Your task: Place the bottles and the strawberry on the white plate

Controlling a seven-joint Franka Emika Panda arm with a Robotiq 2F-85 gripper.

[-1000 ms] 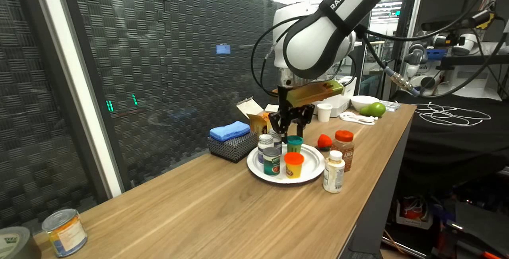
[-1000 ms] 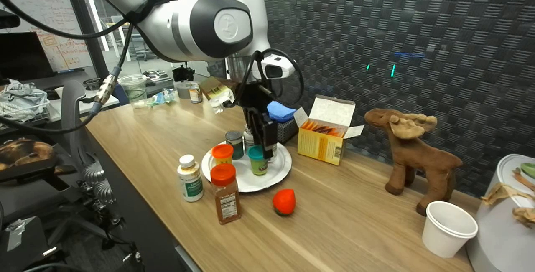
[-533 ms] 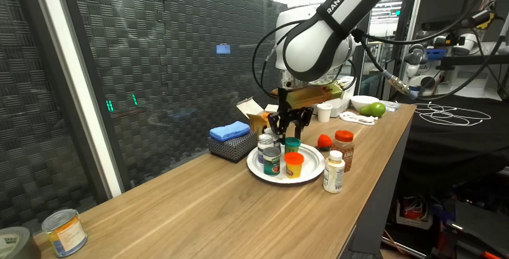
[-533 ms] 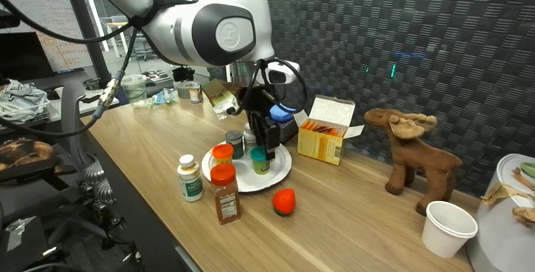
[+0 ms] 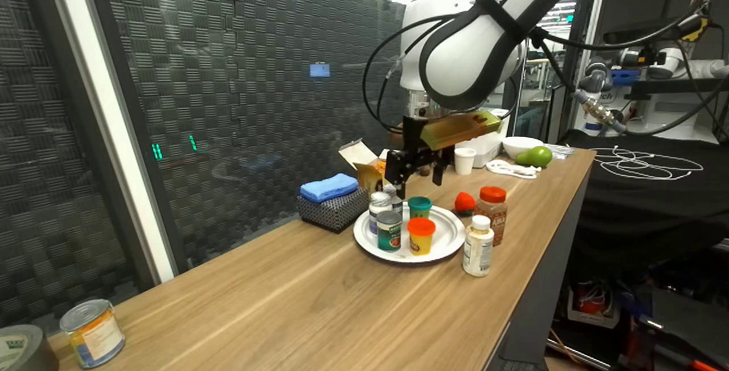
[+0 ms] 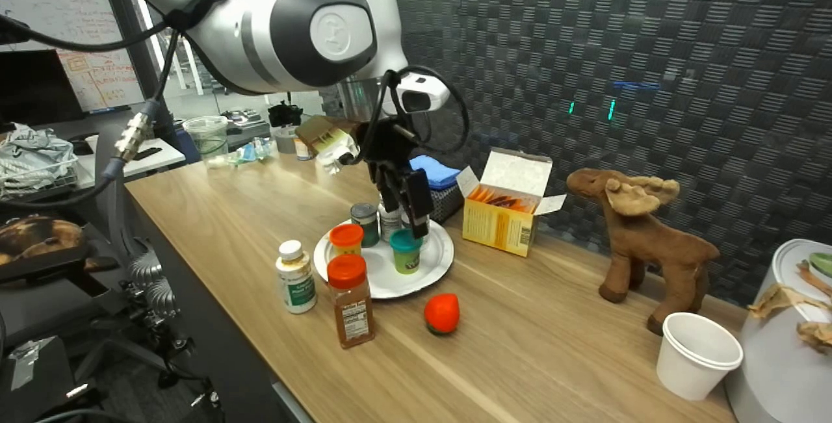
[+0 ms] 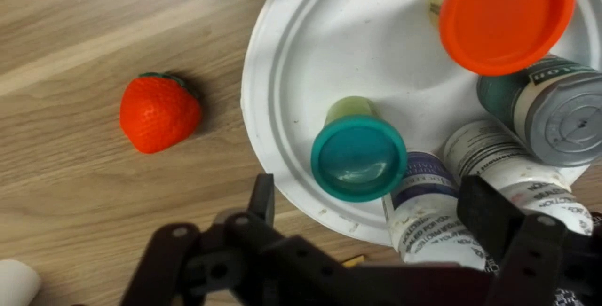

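My gripper (image 7: 369,181) hangs open over the white plate (image 7: 376,10), its fingers apart and empty. Just under it, upright on the plate, is a teal-lidded green tub (image 7: 359,160). An orange-lidded yellow tub (image 7: 505,19) and two white bottles, one purple-labelled bottle (image 7: 425,184) and one bottle (image 7: 489,151) beside it, share the plate. On the bare table stand a white-capped bottle (image 5: 478,248) and a red-capped bottle (image 6: 351,306). The strawberry (image 7: 160,113), red and rounded, lies off the plate's rim; both exterior views show it too.
A green tin can (image 7: 559,113) also stands on the plate. Behind are a dark box with a blue cloth (image 5: 329,187) and an open yellow box (image 6: 500,225). Farther off sit a brown toy moose (image 6: 650,247) and white cups (image 6: 699,358). The table edge runs beside the red-capped bottle.
The jaws stood close around the teal-lidded tub before; now they have opened wider and let it go, and the gripper has risen above it. The tub has shifted slightly on the plate.
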